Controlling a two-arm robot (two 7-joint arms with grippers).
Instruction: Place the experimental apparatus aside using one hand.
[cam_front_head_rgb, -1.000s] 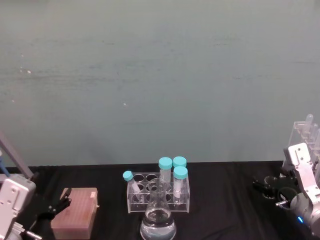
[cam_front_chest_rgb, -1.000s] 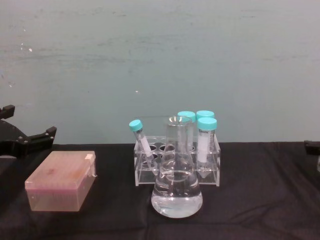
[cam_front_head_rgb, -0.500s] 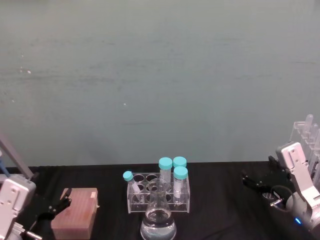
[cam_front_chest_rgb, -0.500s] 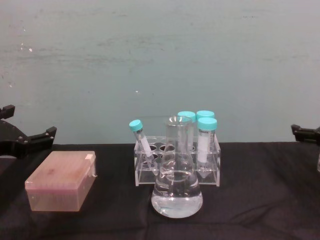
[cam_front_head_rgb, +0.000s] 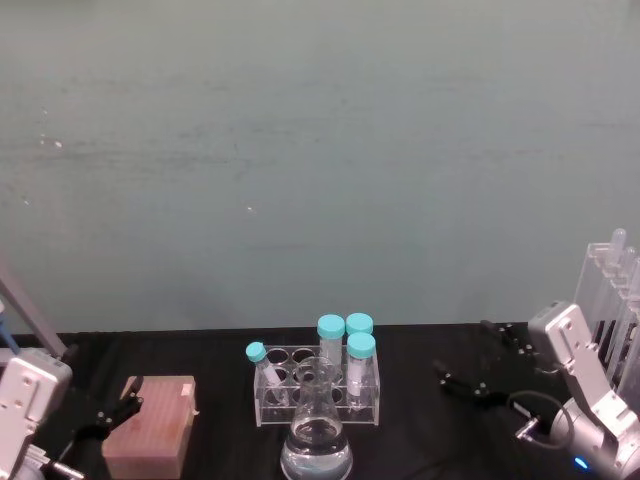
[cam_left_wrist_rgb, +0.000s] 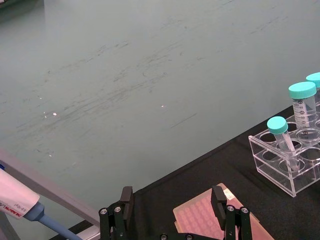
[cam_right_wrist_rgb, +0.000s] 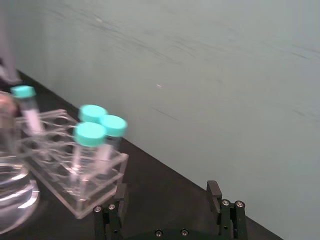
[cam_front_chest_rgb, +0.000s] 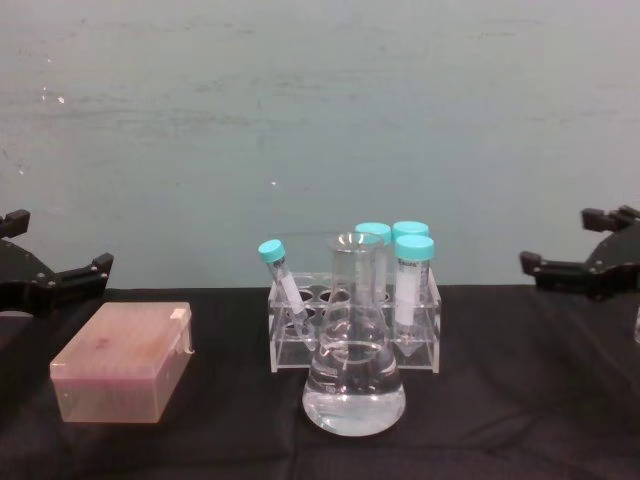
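1. Left gripper (cam_left_wrist_rgb: 172, 192), fingers spread and empty, parked by the pink plastic tip box (cam_front_chest_rgb: 120, 360)
2. Clear glass conical flask (cam_front_chest_rgb: 354, 385) stands mid black tabletop (cam_front_chest_rgb: 520, 400), just before a clear acrylic rack of teal-capped tubes (cam_front_chest_rgb: 432, 340)
3. Right gripper (cam_front_chest_rgb: 558, 242), fingers spread and empty, hovers to the right: seemingly the approach; next, line up on the flask's neck

Your head camera looks down on the desk (cam_front_head_rgb: 220, 350); your chest camera faces it level; both share the tube rack (cam_front_head_rgb: 290, 357)

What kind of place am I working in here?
Most likely a lab bench: a clear rack of blue-capped tubes, a flask holding clear liquid and a pink tip box stand on a black table.
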